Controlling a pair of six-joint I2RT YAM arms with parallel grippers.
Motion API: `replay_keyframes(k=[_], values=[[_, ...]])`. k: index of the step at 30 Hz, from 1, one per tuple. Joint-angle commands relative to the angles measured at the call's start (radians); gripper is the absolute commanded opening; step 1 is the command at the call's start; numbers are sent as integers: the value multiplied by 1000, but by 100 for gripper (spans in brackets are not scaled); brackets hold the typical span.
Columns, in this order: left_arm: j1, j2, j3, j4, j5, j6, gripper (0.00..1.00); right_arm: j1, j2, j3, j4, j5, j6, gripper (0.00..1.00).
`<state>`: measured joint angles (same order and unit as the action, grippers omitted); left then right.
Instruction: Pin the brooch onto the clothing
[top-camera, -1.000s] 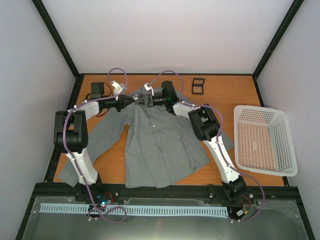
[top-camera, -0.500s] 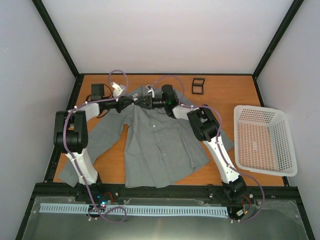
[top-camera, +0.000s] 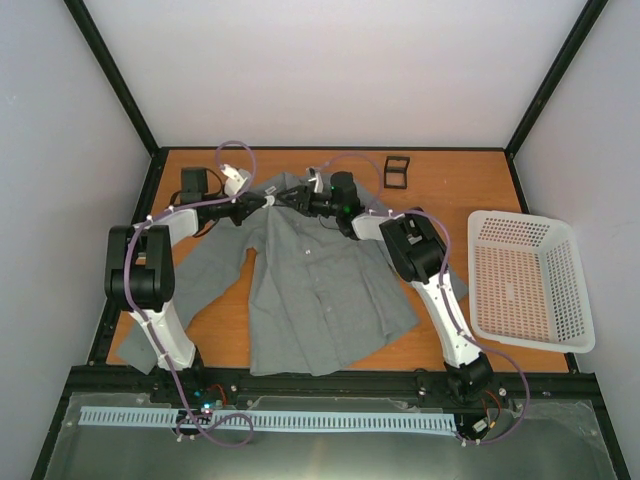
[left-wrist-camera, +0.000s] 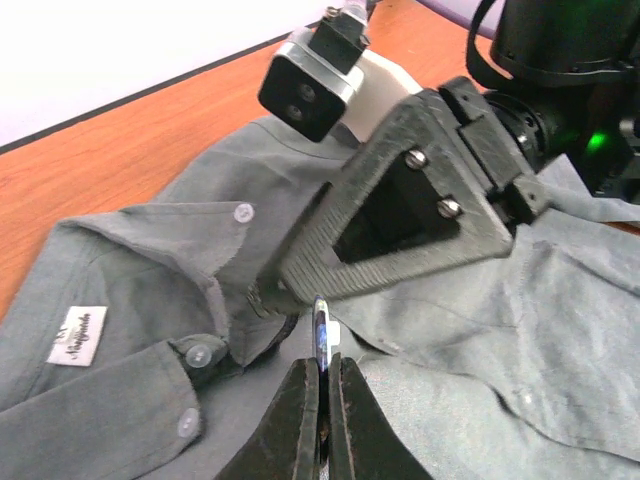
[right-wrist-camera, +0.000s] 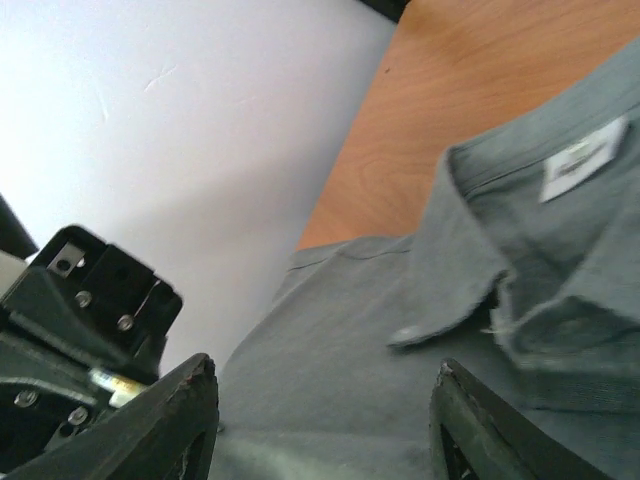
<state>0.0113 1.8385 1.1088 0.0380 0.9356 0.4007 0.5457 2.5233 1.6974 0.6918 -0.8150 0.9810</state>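
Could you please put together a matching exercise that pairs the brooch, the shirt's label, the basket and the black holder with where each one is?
1. brooch
2. white label
3. white basket
4. black holder

A. near the table's far edge, beyond the shirt
B. inside the collar
C. clamped edge-on in the left gripper
D. at the table's right side

Pairs: 1-C, 2-B, 3-D, 4-A.

Pale-walled cell around a wooden table (top-camera: 450, 185).
The orange-brown tabletop lies between plain whitish walls (top-camera: 340, 70); black frame struts (top-camera: 112, 75) rise at the back corners under even light.
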Motion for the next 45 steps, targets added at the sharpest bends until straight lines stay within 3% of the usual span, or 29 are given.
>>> replay_keyframes(k=[1, 7, 12, 17, 23, 31, 45], values=[[-13, -28, 4, -18, 51, 8, 1, -18, -70, -55, 20, 90, -27, 57], [-13, -24, 8, -28, 43, 14, 1, -31, -165, -163, 16, 80, -108, 60], [-13, -10, 39, -65, 84, 8, 1, -23, -155, -131, 29, -99, -262, 68], [-11, 6, 50, -66, 112, -33, 1, -8, -103, -89, 90, -144, -261, 69], [14, 46, 93, -105, 167, -109, 1, 14, -77, -88, 125, -177, -269, 62], [27, 82, 111, -111, 201, -157, 1, 24, -35, -74, 178, -179, -244, 61], [27, 71, 102, -94, 201, -198, 1, 34, 37, 37, 104, -138, -226, 43]])
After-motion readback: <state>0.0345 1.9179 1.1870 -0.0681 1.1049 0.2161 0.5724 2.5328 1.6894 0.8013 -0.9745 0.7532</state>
